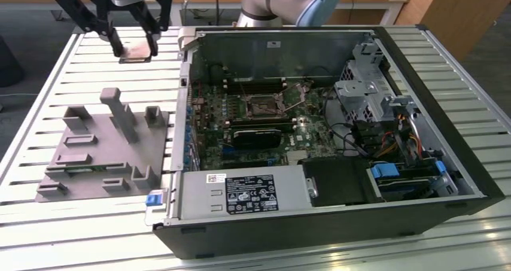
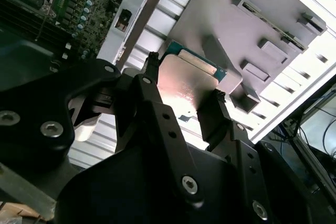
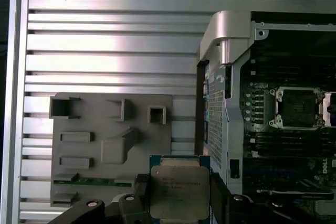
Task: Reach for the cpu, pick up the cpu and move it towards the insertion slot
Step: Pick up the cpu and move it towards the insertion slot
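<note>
black two-finger gripper (image 3: 180, 203) | jaws clamped on opposite edges of small silvery square cpu (image 3: 179, 191) | seems light, rigid, fragile; edge hold suits | black metal-framed insertion slot (image 3: 297, 108) well apart

Slatted metal desk (image 1: 96, 67). Grey fixture (image 1: 96, 151) with upright posts and pockets, at the exterior view's left, beside an open black computer case (image 1: 335, 223). Green memory stick (image 3: 94, 181) lying in one fixture pocket. Inside the case: motherboard (image 1: 239, 115), black card (image 1: 255, 136), labelled power supply (image 1: 239, 193), silver drive cage (image 1: 363, 97), coloured cables (image 1: 399, 142), blue latch (image 1: 155, 199).
</note>
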{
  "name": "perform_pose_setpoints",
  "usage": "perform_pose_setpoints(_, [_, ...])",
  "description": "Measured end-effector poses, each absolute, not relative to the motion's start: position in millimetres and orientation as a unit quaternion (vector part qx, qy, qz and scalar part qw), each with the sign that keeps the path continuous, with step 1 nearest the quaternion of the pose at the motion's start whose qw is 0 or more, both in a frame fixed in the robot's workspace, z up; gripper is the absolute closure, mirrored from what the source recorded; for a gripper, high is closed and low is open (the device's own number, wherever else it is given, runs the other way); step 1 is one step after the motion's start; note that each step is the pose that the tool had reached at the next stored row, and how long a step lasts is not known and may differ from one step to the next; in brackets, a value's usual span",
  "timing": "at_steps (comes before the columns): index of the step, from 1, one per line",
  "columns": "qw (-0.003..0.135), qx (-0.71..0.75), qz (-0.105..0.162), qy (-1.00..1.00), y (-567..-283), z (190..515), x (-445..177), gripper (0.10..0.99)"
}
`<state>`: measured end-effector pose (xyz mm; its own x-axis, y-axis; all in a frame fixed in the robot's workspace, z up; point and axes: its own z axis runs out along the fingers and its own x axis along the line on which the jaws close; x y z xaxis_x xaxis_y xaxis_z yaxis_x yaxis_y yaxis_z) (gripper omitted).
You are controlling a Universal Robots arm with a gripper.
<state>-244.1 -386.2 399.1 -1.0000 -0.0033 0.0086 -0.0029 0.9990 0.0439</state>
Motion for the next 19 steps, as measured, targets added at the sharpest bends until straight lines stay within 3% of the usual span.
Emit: perform_pose_setpoints(19, [0.004, 0.002, -0.024, -1.0, -380, 399, -196, 0.545])
